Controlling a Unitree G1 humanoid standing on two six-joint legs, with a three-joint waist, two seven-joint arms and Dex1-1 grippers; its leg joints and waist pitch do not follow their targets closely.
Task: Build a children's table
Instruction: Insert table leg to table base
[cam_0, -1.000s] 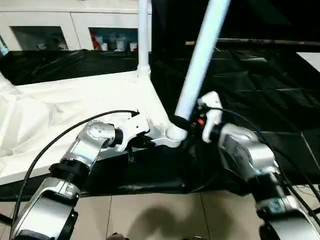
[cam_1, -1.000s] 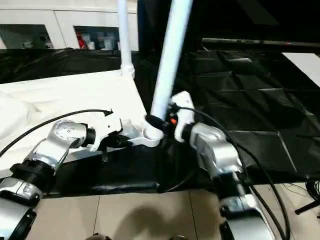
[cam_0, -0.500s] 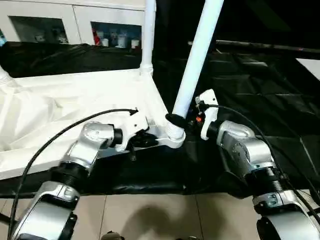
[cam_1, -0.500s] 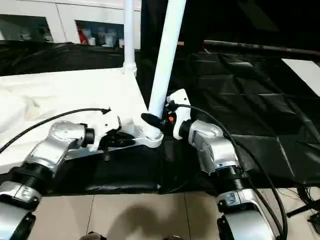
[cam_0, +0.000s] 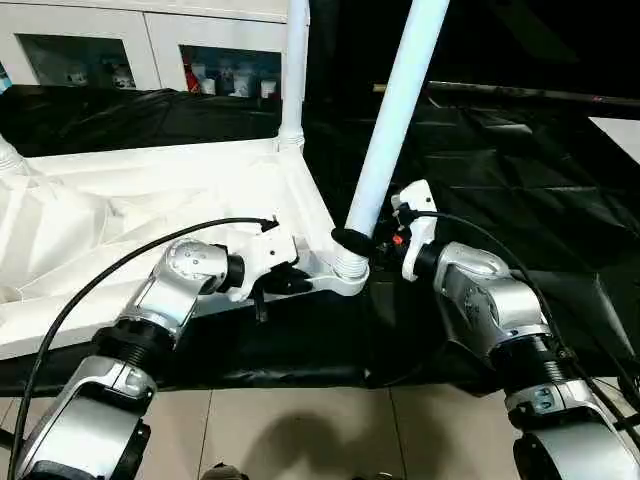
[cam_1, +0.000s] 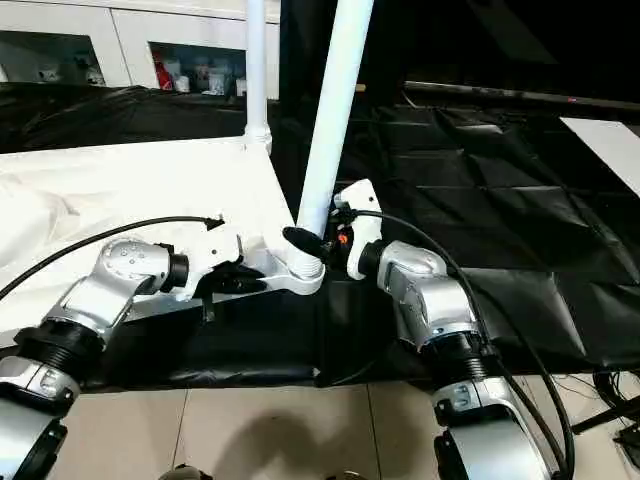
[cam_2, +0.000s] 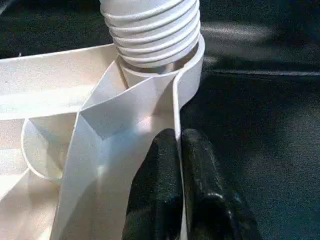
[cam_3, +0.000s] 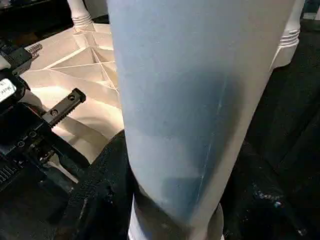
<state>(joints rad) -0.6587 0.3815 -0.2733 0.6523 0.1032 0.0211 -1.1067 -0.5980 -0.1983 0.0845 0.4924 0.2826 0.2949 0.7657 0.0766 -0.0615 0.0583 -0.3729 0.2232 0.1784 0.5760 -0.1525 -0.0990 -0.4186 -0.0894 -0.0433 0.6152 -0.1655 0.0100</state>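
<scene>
Children's table top (cam_0: 150, 200) lies upside down at centre left on the black-covered counter (cam_0: 520, 180). Left gripper (cam_2: 177, 165) pinches its rim with narrow fingers. Right gripper (cam_0: 360, 242) clasps the tilted leg (cam_0: 395, 110) just above the near corner socket (cam_0: 350, 272). No writing is legible.

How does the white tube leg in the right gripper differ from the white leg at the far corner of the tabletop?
The near white tube leg leans to the robot's right; the far white tube leg stands upright. The near one is clasped low down by the right gripper, its ribbed thread exposed above the corner socket; the far one stands free of both grippers. Both rise from corner sockets of the upturned white tabletop.
</scene>
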